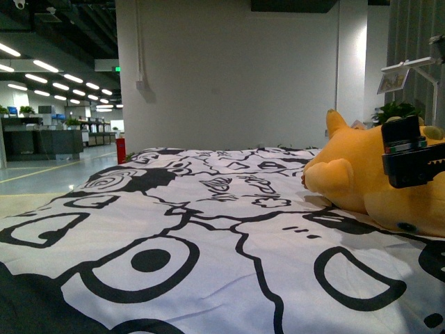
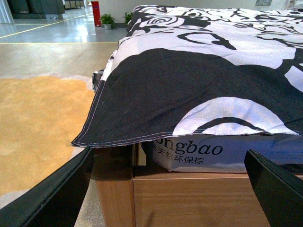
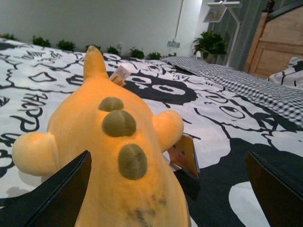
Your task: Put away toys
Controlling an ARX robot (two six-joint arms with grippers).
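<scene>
Step in hand: by my reading, the approach to a grasp. The right gripper (image 1: 415, 160) is lined up on the plush toy (image 3: 118, 142) but has not closed on it.
Plush toy: lies belly down on the bedcover (image 1: 208, 229), toward the cover's right side in the front view. One pointed ear is up and three olive spots (image 3: 119, 123) run along its back.
Right gripper: jaws spread wide and holding nothing. One finger (image 3: 61, 189) sits on each side of the toy's rear, above the bedcover. I see no contact.
Left gripper (image 2: 168, 152): jaws also parted and empty. It is low at the bedcover's hanging corner, facing the wooden bed frame (image 2: 189, 198), well away from the toy.
Doing it well: move in along the line of spots so the body sits centred between the fingers. Close across the rounded trunk, not on a stubby limb.
Depth: stay above the bedcover so that no fabric is pinched in with the plush.
Squeeze: the body will likely squash, so close firmly before lifting or it may slip out.
Watch: a paper tag (image 3: 184, 153) lies on the bedcover just beside the toy. Keep it out of the grip.
Destination: no bin or shelf shows near the bedcover, so I cannot tell where the toy goes.
</scene>
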